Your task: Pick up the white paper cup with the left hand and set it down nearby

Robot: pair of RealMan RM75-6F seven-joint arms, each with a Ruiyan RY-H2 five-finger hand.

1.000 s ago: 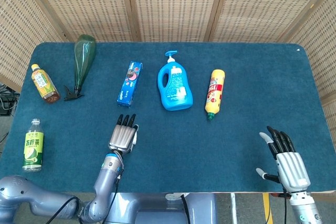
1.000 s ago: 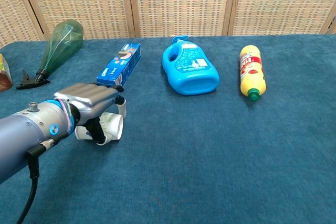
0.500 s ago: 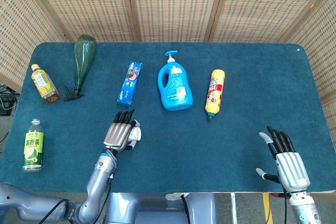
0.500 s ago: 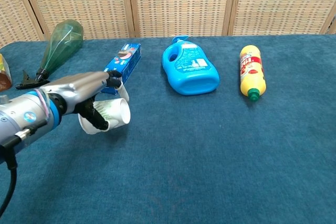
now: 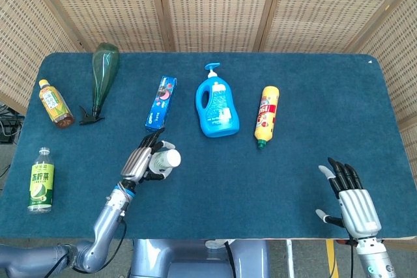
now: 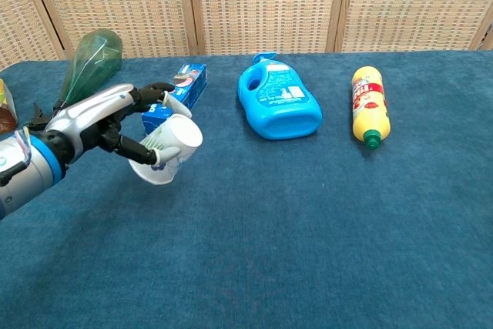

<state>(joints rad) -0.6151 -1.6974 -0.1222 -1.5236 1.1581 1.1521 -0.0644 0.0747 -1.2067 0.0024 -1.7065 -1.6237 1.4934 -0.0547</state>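
My left hand grips the white paper cup and holds it lifted above the blue cloth, tilted, with its base pointing right. The fingers wrap over the cup's top and side. It hangs just in front of the blue Oreo cookie box. My right hand is at the table's near right edge, fingers spread, holding nothing; it shows only in the head view.
A blue detergent bottle and a yellow bottle lie mid-table. A green spray bottle and a tea bottle lie at the far left, a green-labelled bottle at the near left. Blue tablecloth covers the table.
My left hand has closed on the cup, lifted it off the cloth and tipped it up and to the right. The right hand has barely moved.
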